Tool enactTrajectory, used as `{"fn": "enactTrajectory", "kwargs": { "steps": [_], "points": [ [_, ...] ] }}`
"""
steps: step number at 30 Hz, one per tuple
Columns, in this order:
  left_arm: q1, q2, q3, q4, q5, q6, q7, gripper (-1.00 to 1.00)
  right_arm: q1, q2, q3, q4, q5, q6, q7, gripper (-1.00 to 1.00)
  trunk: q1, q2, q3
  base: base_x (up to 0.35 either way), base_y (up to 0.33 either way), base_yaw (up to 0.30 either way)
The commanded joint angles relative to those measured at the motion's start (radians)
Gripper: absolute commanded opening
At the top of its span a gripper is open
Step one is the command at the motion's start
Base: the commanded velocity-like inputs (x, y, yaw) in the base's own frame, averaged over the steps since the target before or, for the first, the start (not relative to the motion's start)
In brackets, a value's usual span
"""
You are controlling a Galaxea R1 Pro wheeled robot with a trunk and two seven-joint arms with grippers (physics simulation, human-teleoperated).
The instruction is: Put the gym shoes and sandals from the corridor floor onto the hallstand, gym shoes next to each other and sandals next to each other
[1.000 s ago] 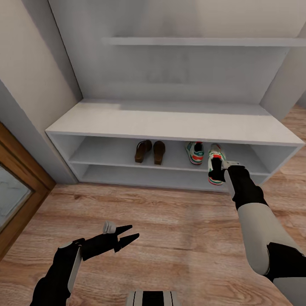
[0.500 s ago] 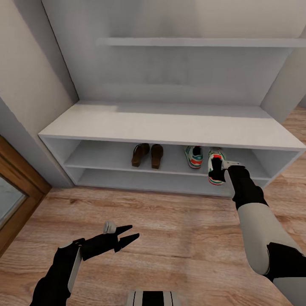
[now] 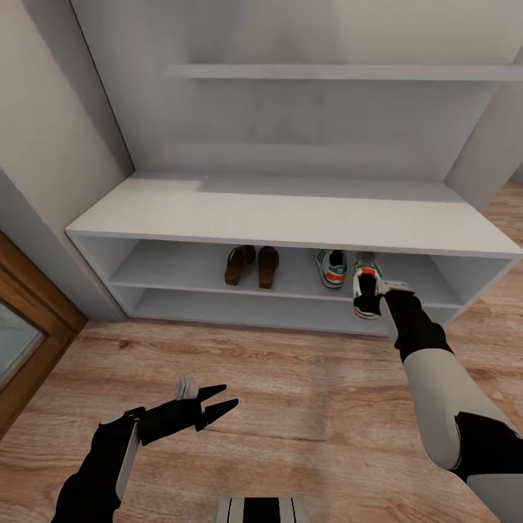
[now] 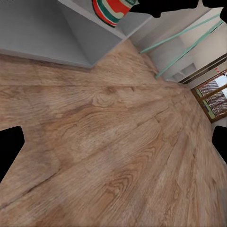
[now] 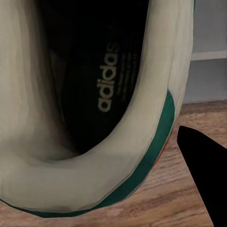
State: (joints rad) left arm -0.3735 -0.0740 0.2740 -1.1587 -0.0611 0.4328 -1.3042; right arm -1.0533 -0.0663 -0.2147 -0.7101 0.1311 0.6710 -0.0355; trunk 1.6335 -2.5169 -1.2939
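The second gym shoe (image 3: 365, 289) is the last piece of the job: it is clamped at its heel collar in the right gripper (image 3: 374, 285), toe pointing into the hallstand (image 3: 290, 211), with its heel end hanging past the front edge of the upper shelf above the corridor floor (image 3: 290, 378). In the right wrist view the shoe (image 5: 90, 109) sits so close that its dark insole and white collar take up nearly everything, which fits a firm hold on the collar. The other gym shoe (image 3: 332, 266) rests on that same shelf just to the left, and the 2 sandals (image 3: 252, 264) lie side by side further left, well apart from the sneakers. To finish this step well, I would push the held shoe straight back along its own length until the whole sole is over the shelf, keeping it low under the bench top and parallel to its partner, near it but not nudging it. Releasing too early is the risk, since the overhanging heel could tip the shoe off onto the planks. The left gripper (image 3: 218, 404) hangs idle over the floor with its fingers spread and nothing between them; its wrist camera looks across the planks (image 4: 113, 156) toward the rack's corner.
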Motion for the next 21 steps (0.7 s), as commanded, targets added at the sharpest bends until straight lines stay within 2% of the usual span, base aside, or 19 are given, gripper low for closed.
{"fn": "enactTrajectory", "kwargs": {
  "steps": [1,11,17,21],
  "points": [
    [-0.001,-0.001,0.004,-0.001,-0.006,0.01,-0.007,1.0,-0.001,0.0,-0.002,0.001,0.01,0.004,0.004,-1.0,0.0,0.0,-0.001,0.0,0.0,0.0],
    [-0.001,-0.002,0.004,-0.001,-0.006,0.01,-0.006,1.0,-0.001,0.0,0.0,0.004,0.01,0.001,0.003,-1.0,0.0,0.0,-0.001,0.01,0.0,0.0],
    [-0.001,-0.002,0.004,-0.001,-0.007,0.01,-0.006,1.0,-0.001,0.0,0.0,0.004,0.01,0.001,0.003,-1.0,0.0,0.0,-0.001,0.196,0.0,0.0],
    [-0.001,-0.002,0.004,-0.001,-0.006,0.01,-0.007,1.0,-0.001,0.0,-0.001,0.004,0.01,0.001,0.003,-1.0,0.0,0.0,-0.001,0.057,0.0,0.0]
  ]
}}
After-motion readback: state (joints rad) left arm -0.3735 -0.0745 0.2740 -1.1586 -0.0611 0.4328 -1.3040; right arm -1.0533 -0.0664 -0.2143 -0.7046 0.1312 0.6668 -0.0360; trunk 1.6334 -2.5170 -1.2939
